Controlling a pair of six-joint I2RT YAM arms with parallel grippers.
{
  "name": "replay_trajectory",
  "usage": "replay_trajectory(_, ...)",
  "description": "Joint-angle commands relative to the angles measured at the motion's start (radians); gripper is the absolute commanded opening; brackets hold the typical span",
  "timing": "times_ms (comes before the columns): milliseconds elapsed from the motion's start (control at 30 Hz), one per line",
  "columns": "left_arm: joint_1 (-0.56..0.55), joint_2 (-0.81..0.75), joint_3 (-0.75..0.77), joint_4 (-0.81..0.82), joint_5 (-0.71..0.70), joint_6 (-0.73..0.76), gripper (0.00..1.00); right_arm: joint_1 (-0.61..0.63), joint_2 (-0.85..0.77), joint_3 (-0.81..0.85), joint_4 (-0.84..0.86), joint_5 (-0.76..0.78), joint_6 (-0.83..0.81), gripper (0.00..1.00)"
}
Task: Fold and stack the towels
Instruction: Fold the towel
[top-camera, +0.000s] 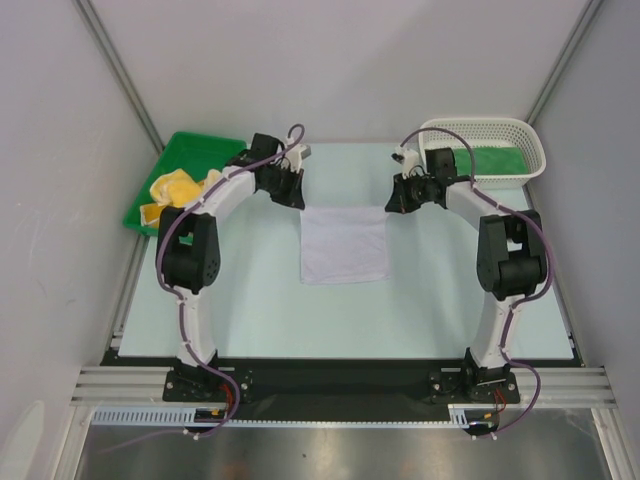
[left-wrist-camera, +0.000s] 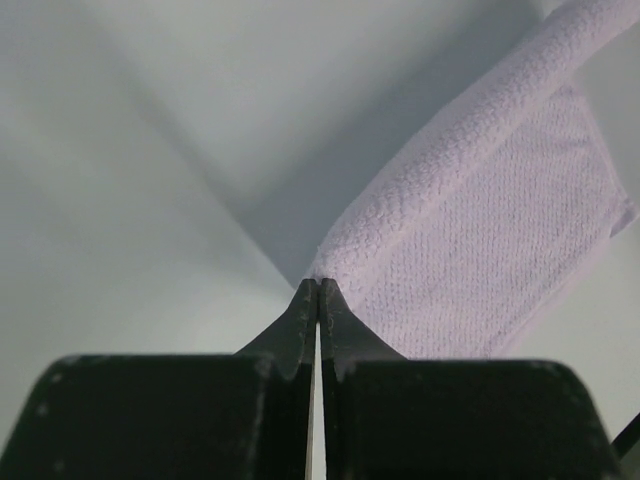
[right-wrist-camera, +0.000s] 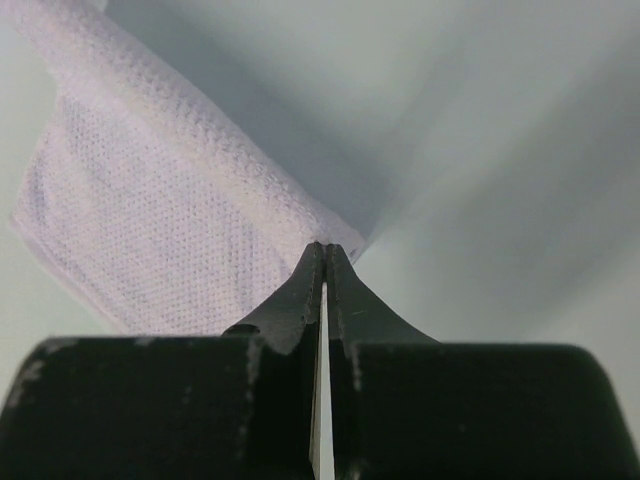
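**A:** Looking at the middle of the table (top-camera: 250, 310), what lies there?

**B:** One pale lavender towel (top-camera: 344, 245), roughly square, sits between the two arms. Its near edge points toward the arm bases.

**A:** And the left gripper (left-wrist-camera: 318, 290)?

**B:** Its jaws are pressed together on the towel's far left corner. In the left wrist view the cloth comes straight out of the fingertips, and the thick hem runs up and to the right. A shadow falls on the table beneath that corner.

**A:** Is the right gripper (right-wrist-camera: 323, 255) doing the same?

**B:** It mirrors the left one. It pinches the far right corner, and the hem runs up and to the left from its tips. There is a shadow under this corner as well.

**A:** Where are the other towels?

**B:** The yellow towels (top-camera: 175, 190) lie crumpled in the green tray (top-camera: 190, 150) at the far left edge of the table, beside the left arm's elbow. A green towel (top-camera: 490, 158) lies inside the white mesh basket (top-camera: 490, 125) at the far right corner, behind the right arm.

**A:** Does either of those touch the lavender one?

**B:** No, both are well apart from it.
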Motion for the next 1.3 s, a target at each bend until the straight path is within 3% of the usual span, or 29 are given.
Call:
replay_trajectory(0, -0.019, -0.099, -0.079, 0.038, -0.048, -0.001, 0.00, 0.008, -0.098, -0.044, 0.060, 0.059, 0.024, 0.00)
replay_trajectory(400, -0.049, -0.236, -0.224, 0.052, -0.067, -0.021, 0.00, 0.047, -0.279, -0.281, 0.108, 0.170, 0.102, 0.00)
replay_trajectory(767, -0.091, -0.315, -0.428, 0.070, -0.082, -0.049, 0.00, 0.116, -0.362, -0.392, 0.014, 0.242, 0.171, 0.00)
replay_trajectory(1267, -0.141, -0.375, -0.554, 0.076, -0.103, -0.099, 0.00, 0.151, -0.446, -0.492, -0.030, 0.293, 0.256, 0.00)
